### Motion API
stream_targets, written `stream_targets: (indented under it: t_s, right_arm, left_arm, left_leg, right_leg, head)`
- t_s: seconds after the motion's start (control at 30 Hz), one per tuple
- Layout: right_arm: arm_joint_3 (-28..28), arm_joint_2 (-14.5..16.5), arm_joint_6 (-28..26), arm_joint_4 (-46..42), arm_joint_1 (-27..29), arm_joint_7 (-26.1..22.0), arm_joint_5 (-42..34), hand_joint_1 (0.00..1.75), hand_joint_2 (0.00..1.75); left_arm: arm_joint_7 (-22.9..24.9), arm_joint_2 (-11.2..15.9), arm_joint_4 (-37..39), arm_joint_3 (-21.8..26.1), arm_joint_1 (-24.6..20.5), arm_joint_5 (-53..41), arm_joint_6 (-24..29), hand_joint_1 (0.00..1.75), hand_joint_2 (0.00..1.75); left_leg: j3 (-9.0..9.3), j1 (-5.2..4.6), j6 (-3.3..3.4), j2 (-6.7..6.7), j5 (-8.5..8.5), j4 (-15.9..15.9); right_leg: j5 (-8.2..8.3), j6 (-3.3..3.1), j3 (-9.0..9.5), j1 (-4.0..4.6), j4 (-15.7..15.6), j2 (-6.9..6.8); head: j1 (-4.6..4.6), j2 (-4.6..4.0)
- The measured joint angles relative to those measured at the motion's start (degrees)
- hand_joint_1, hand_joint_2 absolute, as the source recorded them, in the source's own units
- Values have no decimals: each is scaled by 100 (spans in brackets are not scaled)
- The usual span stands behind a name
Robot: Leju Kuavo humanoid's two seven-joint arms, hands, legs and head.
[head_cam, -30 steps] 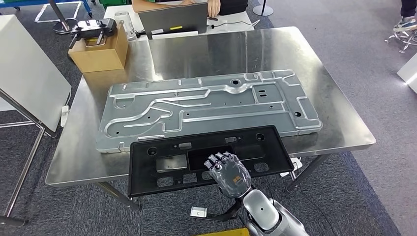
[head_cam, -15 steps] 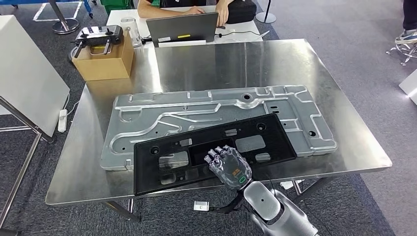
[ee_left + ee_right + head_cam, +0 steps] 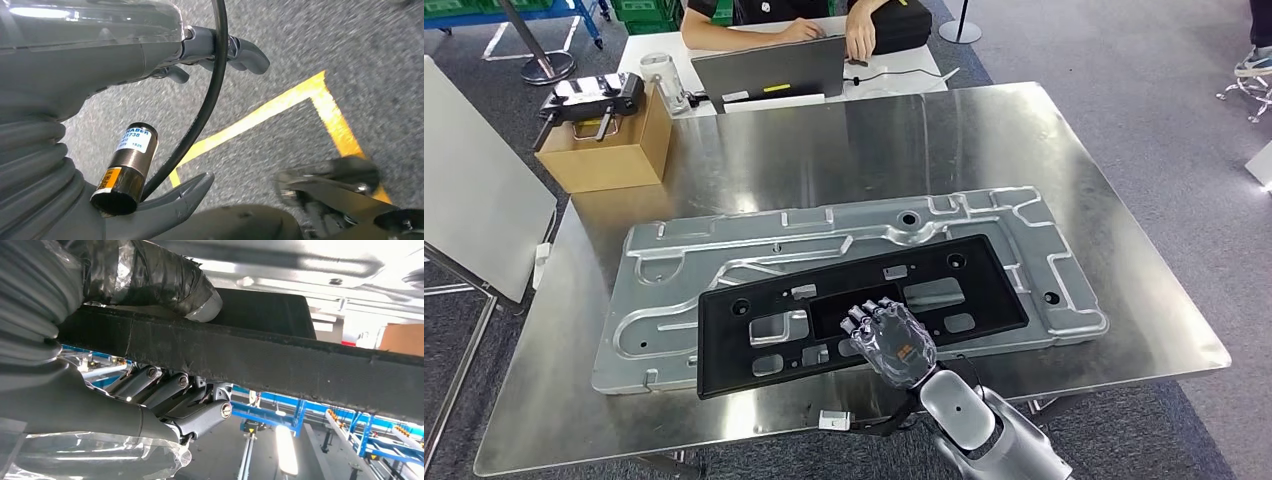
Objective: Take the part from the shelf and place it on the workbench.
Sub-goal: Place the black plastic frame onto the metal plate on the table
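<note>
Right hand (image 3: 890,342) fingers gripping black part (image 3: 861,309), left hand (image 3: 220,50) grasp unclear, label "1525" (image 3: 134,140)

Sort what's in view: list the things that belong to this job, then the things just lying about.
Job:
- black part, held by the right hand
- workbench
- metal plate under the part

Lying about:
- cardboard box with a controller on it
- laptop, a person at it
- white board
</note>
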Motion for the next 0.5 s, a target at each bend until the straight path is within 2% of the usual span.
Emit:
stream_targets:
  t_s: [0.03, 0.07, 0.1, 0.13, 0.2, 0.27, 0.3, 0.33, 0.37, 0.4, 0.43, 0.47, 0.5]
  right_arm:
    - [2, 1, -1, 4, 7, 5, -1, 162, 175]
    - [4, 2, -3, 7, 10, 8, -3, 162, 175]
    - [6, 3, -4, 9, 14, 9, -4, 162, 175]
    - [9, 5, -5, 10, 18, 9, -6, 162, 175]
    - [14, 8, -8, 4, 14, 13, -10, 162, 175]
    - [16, 9, -9, 1, 2, 22, -15, 162, 175]
    - [16, 9, -9, 1, 4, 25, -16, 162, 175]
    - [16, 8, -9, 3, 12, 25, -16, 162, 175]
    - [16, 7, -9, 7, 23, 25, -16, 162, 175]
    - [17, 5, -8, 10, 37, 25, -16, 162, 175]
    - [17, 4, -9, 13, 48, 24, -17, 162, 175]
    - [17, 4, -9, 15, 55, 24, -18, 162, 175]
    - [17, 4, -10, 15, 61, 24, -20, 162, 175]
  left_arm:
    - [-8, 4, 0, 1, 13, -6, 1, 0, 175]
    - [-15, 9, 0, 1, 17, -8, 3, 0, 175]
    - [-19, 13, 0, 1, 19, -8, 5, 0, 175]
    - [-22, 16, 0, 1, 18, -9, 7, 0, 175]
    - [-25, 14, 0, 0, 1, -10, 9, 0, 175]
    - [-29, 12, 0, 0, -15, -12, 10, 0, 175]
    - [-30, 12, 0, 0, -21, -13, 10, 0, 175]
    - [-30, 12, 0, 0, -26, -14, 10, 0, 175]
    - [-33, 12, 0, 0, -29, -18, 10, 0, 175]
    - [-48, 12, 0, 0, -28, -32, 10, 0, 175]
    - [-69, 11, 0, -1, -24, -54, 13, 0, 175]
    - [-96, 10, 0, -1, -20, -76, 17, 0, 175]
    - [-118, 7, 0, -2, -15, -102, 23, 0, 175]
  left_leg:
    - [64, -17, 39, -7, 301, -332]
    - [124, -36, 74, -13, 520, -583]
    - [174, -56, 107, -18, 665, -734]
    - [206, -67, 132, -21, 687, -779]
    - [340, -57, 196, -24, 660, -858]
    - [488, -34, 260, -26, 610, -932]
    - [552, -26, 278, -22, 577, -955]
    - [605, -22, 290, -21, 535, -958]
    - [660, -21, 292, -23, 489, -957]
    - [724, -21, 289, -25, 440, -955]
    - [794, -21, 285, -29, 380, -954]
    - [874, -21, 277, -33, 318, -953]
    - [953, -22, 263, -35, 251, -953]
  right_leg:
    - [-60, 17, 71, 7, 2, 5]
    - [-118, 45, 122, 12, -1, 14]
    - [-165, 79, 172, 13, -13, 23]
    - [-171, 120, 223, 18, 2, 34]
    - [-109, 193, 218, 16, 140, 33]
    - [-63, 247, -40, 12, 628, 11]
    - [-136, 268, -258, 4, 955, -1]
    - [-285, 285, -494, 0, 1263, -6]
    - [-464, 301, -708, -4, 1488, -9]
    - [-600, 307, -865, -8, 1580, -11]
    - [-630, 306, -953, -10, 1523, -12]
    - [-508, 297, -963, -10, 1302, -13]
    - [-239, 277, -917, -7, 959, -14]
  head:
    - [2, 0]
    - [3, 0]
    - [4, 0]
    - [4, 0]
    - [3, 0]
    - [7, 0]
    - [9, 0]
    - [9, 0]
    - [8, 0]
    - [9, 0]
    - [8, 0]
    - [9, 0]
    - [9, 0]
